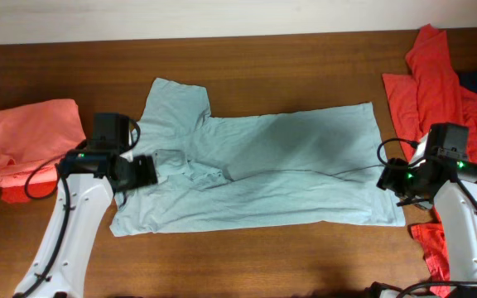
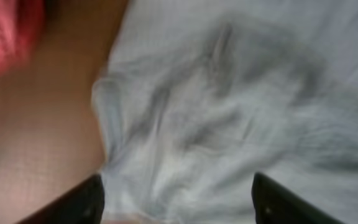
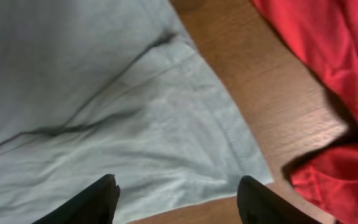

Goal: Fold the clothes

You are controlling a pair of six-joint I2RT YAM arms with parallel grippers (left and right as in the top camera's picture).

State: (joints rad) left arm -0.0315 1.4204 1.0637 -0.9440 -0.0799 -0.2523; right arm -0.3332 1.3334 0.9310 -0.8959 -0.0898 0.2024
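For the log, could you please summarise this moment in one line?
T-shirt spread; left pincer open at edge; right pincer open at hem corner

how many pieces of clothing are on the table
At least 4: a pale blue T-shirt spread in the middle, a folded salmon-pink garment at the left, a red garment heaped at the right with a dark one. That heap may hide more.

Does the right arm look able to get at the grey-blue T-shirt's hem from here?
Probably yes: the right pincer hangs open over the T-shirt hem, nothing covering it; the red garments lie aside.
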